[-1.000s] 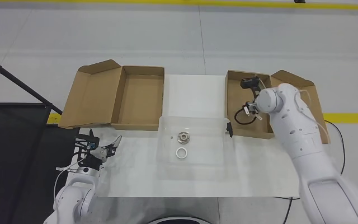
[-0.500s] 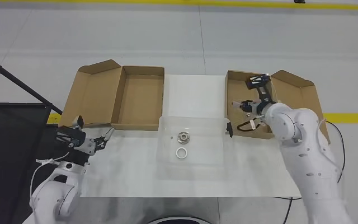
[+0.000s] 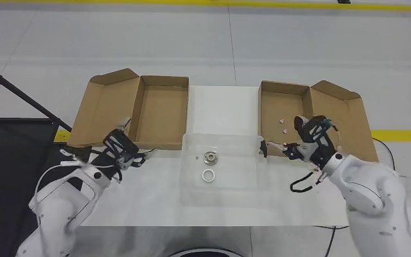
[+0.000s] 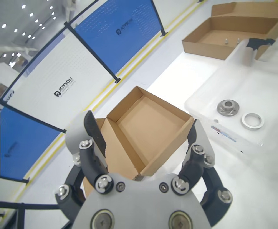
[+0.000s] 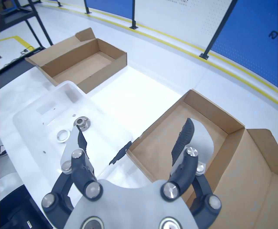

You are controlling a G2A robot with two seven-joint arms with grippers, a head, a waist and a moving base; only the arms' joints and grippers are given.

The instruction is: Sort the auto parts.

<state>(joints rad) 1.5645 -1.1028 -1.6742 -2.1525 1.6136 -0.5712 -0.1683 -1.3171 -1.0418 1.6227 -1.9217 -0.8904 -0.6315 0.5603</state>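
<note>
While the left gripper (image 3: pixel 142 155) hangs spread and empty by the left box's (image 3: pixel 160 109) near corner, and the right gripper (image 3: pixel 282 148) gapes empty beside the right box (image 3: pixel 282 106), the flanged hub (image 3: pixel 210 156) and ring (image 3: pixel 209 175) lie in the clear tray (image 3: pixel 237 183) between them. Best bet: descend straight over one part, straddle it, close gently.

Bright, even light falls from above, with rows of ceiling lamps (image 4: pixel 32 16) showing in the left wrist view. The white table (image 3: pixel 221 109) glares, nearly swallowing the clear plastic bin (image 3: pixel 192 186), and shadows stay faint. In both wrist views the fence panels (image 4: pixel 121 34) bow into arcs toward the edges.
</note>
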